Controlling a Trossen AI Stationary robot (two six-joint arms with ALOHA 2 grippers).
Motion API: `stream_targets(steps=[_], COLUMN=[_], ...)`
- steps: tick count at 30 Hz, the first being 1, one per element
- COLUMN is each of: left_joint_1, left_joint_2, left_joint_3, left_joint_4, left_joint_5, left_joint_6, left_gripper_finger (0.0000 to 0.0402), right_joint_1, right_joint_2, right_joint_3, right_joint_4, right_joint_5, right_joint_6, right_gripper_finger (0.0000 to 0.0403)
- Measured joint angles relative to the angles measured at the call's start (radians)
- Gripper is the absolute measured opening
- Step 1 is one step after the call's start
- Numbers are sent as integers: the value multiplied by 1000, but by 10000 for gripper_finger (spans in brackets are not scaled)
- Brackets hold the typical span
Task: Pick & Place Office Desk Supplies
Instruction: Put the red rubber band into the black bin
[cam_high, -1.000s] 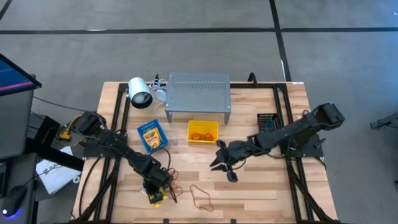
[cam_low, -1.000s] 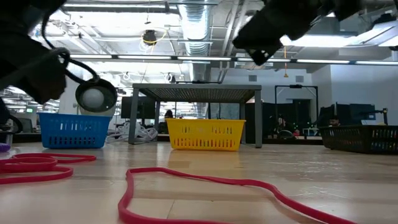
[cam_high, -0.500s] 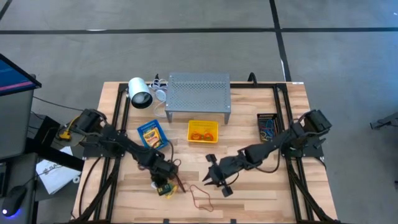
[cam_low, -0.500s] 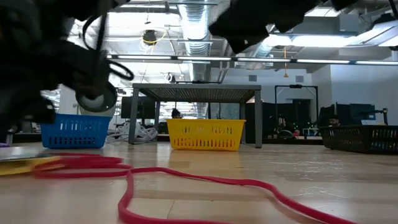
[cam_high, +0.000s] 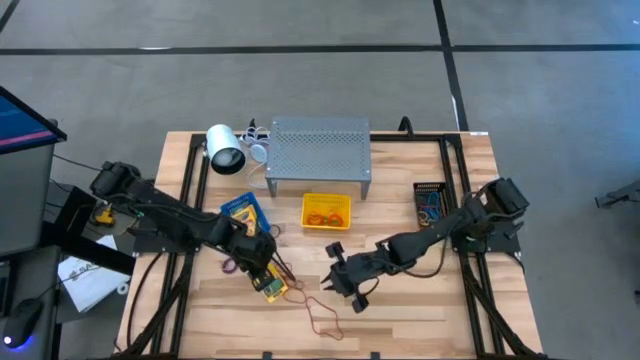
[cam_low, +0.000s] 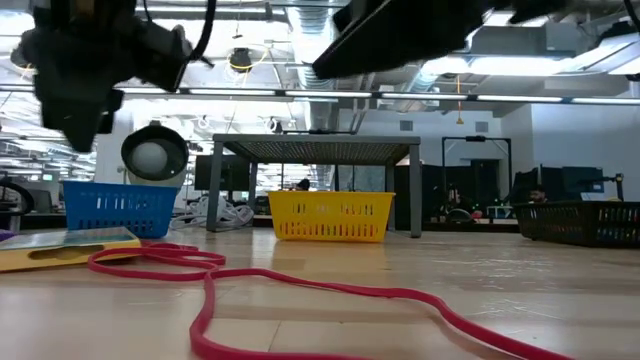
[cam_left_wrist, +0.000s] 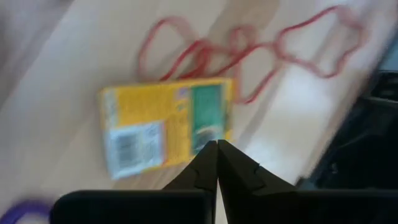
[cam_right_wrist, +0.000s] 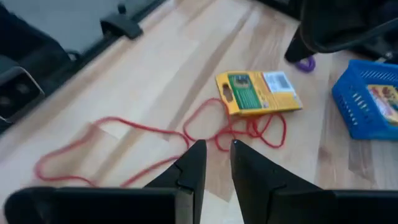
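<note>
A yellow-green crayon box (cam_high: 272, 288) lies flat on the wooden table, also in the left wrist view (cam_left_wrist: 168, 124) and the right wrist view (cam_right_wrist: 258, 92). Red rubber bands (cam_right_wrist: 249, 127) lie tangled beside it, and a longer red loop (cam_high: 322, 318) trails toward the near edge. A purple band (cam_high: 229, 266) lies to the box's left. My left gripper (cam_left_wrist: 217, 149) hangs shut above the box, clear of it, with nothing seen between its fingers. My right gripper (cam_right_wrist: 214, 158) hovers to the right of the red bands, its fingers a narrow gap apart and empty.
A blue bin (cam_high: 245, 215) holding another crayon box, a yellow bin (cam_high: 326, 211) with orange bands and a black bin (cam_high: 430, 197) stand mid-table. The grey perforated shelf (cam_high: 320, 150) and a white lamp-like device (cam_high: 226, 150) stand at the far edge.
My left gripper has risen and gone toward the far-right, staying shut. The crayon box has slid along the table from the near edge toward the far-right, the tangled red bands with it. My right gripper has moved toward the near-left and rolled.
</note>
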Motion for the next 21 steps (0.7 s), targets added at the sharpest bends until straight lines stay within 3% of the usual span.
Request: stream_targets(steps=[6, 14, 21], left_joint_1=[6, 36, 47], left_joint_2=[9, 7, 6], left_joint_3=[0, -40, -71], left_joint_4=[-108, -106, -39], left_joint_5=[50, 65, 89], left_joint_6=[-43, -43, -26], left_gripper_finger=[16, 47, 73], right_joint_1=[-11, -12, -26], right_joint_2=[128, 248, 243], right_joint_3=[126, 315, 321], right_joint_4=[-104, -260, -251], right_joint_5=[18, 17, -48], right_joint_6=[-75, -150, -68], right_gripper_finger=[69, 69, 72])
